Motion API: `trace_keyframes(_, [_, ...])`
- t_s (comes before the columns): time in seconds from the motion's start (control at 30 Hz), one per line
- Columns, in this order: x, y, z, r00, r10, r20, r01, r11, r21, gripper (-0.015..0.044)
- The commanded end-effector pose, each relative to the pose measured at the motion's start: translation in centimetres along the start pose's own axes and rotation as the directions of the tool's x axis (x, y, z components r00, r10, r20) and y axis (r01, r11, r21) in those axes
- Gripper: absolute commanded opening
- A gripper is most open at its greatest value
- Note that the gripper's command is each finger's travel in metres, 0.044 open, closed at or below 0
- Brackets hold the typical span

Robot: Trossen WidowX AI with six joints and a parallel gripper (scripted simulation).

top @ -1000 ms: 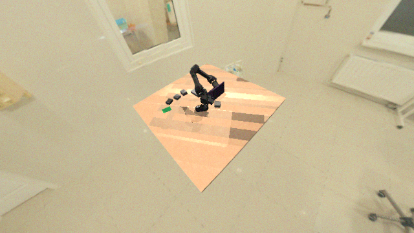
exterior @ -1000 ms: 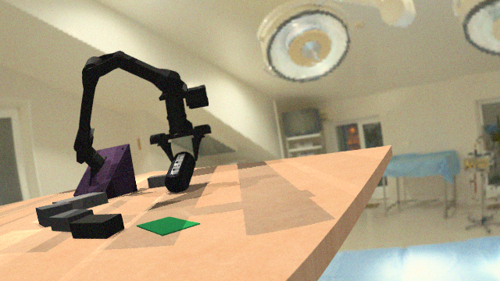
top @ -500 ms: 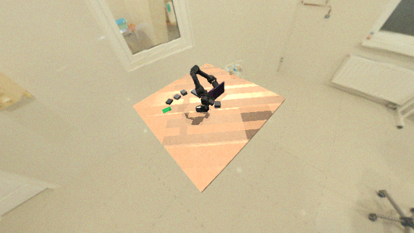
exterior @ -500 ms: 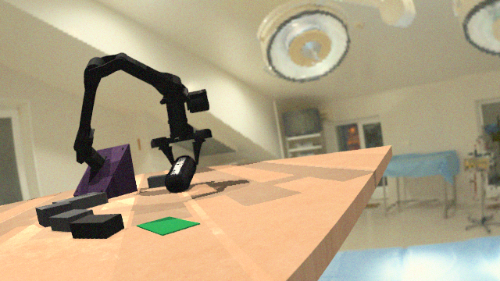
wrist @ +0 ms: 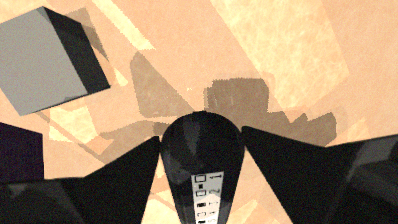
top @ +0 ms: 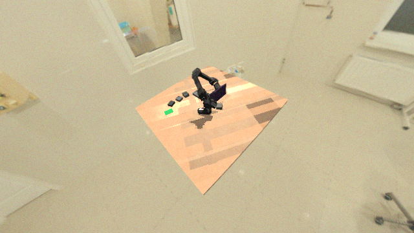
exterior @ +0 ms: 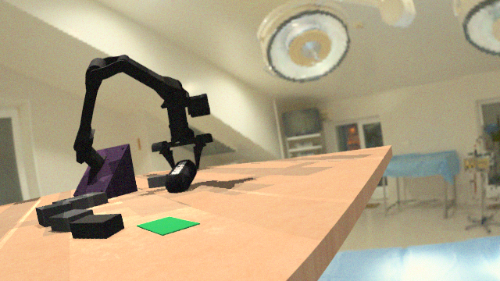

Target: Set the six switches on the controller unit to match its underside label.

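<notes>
The gripper (top: 207, 106) (exterior: 183, 164) (wrist: 201, 135) has the unit (top: 202, 109) (exterior: 180, 181) (wrist: 200, 142) pinched between its two fingertips, one on each side, so the fingers stand well apart only because the body between them is wide. The unit hangs tilted just over the bench (top: 220, 129) (exterior: 273, 218) (wrist: 175, 30), or perhaps with its low end touching (the exterior view does not settle which). That slant seems meant to bring the underside round: the label (exterior: 180, 167) (wrist: 207, 195) faces partly up, and the wrist view takes in its numbers and squares. Square 1 looks empty; the lower ones are too coarse or cut off to trust, so reading is probably the step in hand, with the switches still to be set. Holding by the tips leaves the label uncovered, but it may also let the rounded body pivot or slip. A little more turn might show the whole row before the unit goes back on its base. The grey block (top: 219, 106) (exterior: 157, 181) (wrist: 42, 60) and purple wedge (top: 218, 93) (exterior: 125, 176) (wrist: 20, 152) stand near, so lowering probably calls for care on that side.
</notes>
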State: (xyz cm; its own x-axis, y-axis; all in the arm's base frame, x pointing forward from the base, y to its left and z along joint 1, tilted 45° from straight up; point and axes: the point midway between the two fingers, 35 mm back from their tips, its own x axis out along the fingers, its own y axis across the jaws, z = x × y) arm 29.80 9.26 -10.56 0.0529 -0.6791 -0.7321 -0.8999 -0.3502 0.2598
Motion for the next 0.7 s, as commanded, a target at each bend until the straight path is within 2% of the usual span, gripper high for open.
trace_keyframes(0.0, [0.7,0.2,-0.2,1.000,0.009,-0.016,-0.009,1.000,-0.002,0.0338])
trace_keyframes(0.67, [2.2,0.2,0.1,1.000,0.010,-0.017,-0.010,1.000,-0.002,0.0338])
